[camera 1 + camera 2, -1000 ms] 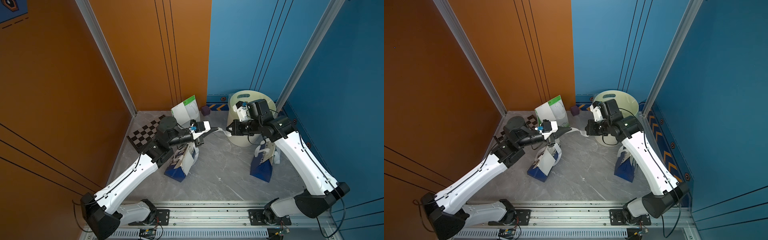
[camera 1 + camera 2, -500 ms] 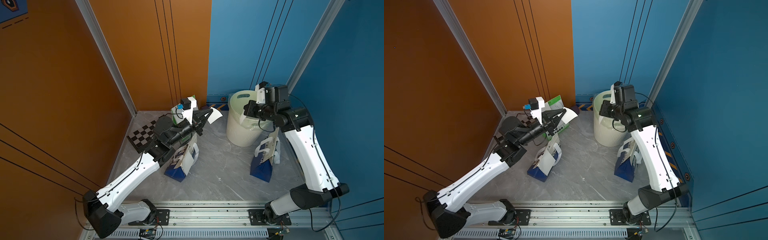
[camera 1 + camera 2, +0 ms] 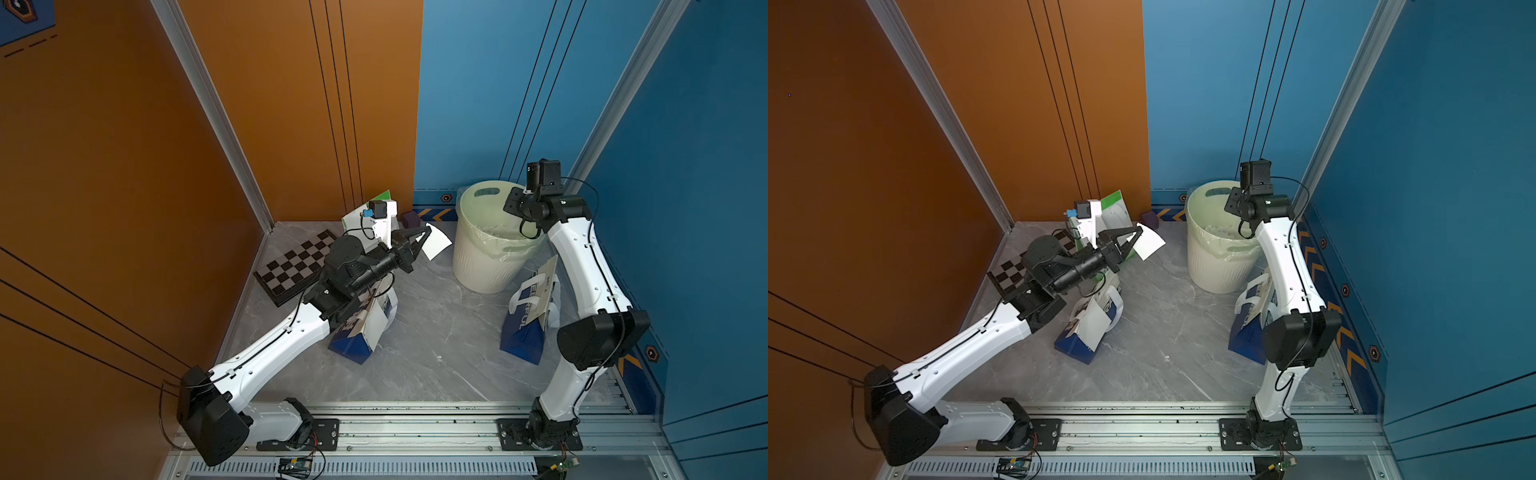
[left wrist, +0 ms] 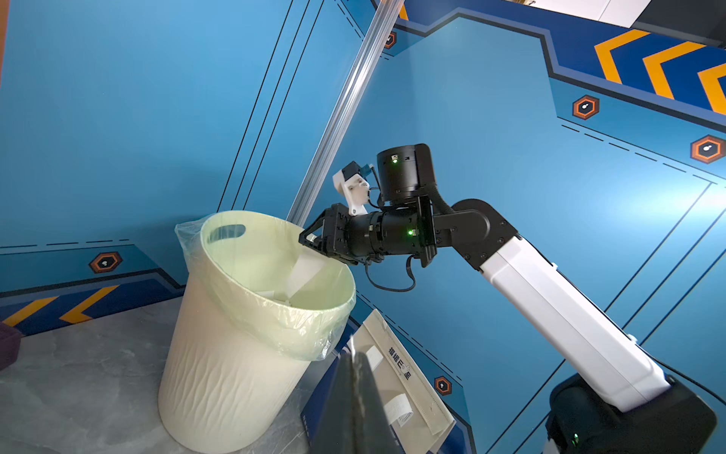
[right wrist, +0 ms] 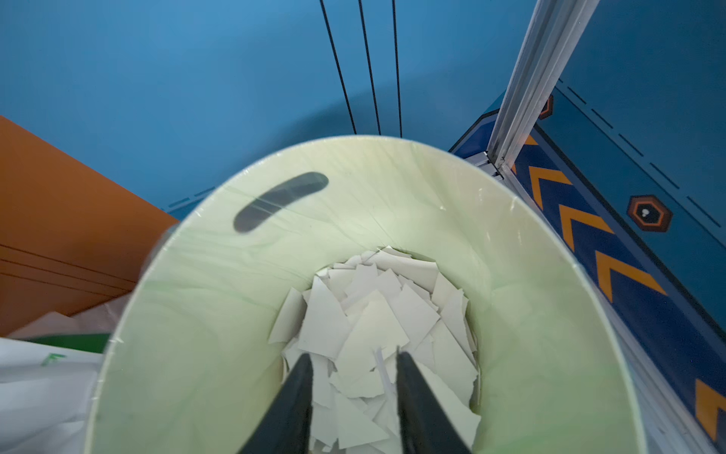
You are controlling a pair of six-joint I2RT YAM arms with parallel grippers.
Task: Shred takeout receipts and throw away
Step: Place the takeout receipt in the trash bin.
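Note:
My left gripper (image 3: pixel 424 236) is shut on a torn white piece of takeout receipt (image 3: pixel 436 246), held up in the air left of the bin; both top views show it (image 3: pixel 1148 246). In the left wrist view the jaws (image 4: pixel 355 355) are pressed together with the thin paper edge (image 4: pixel 352 342) sticking out. The cream bin (image 3: pixel 484 266) has a pale green liner. My right gripper (image 5: pixel 353 359) hangs open over its mouth with nothing between its fingers. Several torn receipt pieces (image 5: pixel 373 314) lie on the bin's bottom, and one white piece (image 4: pixel 304 271) is dropping inside it.
A blue-and-white bag (image 3: pixel 353 347) lies under my left forearm, with a white slip (image 3: pixel 1094 324) against its face. Another blue-and-white bag (image 3: pixel 525 328) stands beside the right arm. At the back are a green-and-white bag (image 3: pixel 365 208), a chessboard (image 3: pixel 291 270) and a purple block (image 3: pixel 409 218).
A second ago both grippers held one receipt stretched between them. The left arm has lifted away with its piece; the right arm swung over the bin and opened, letting go of its piece.

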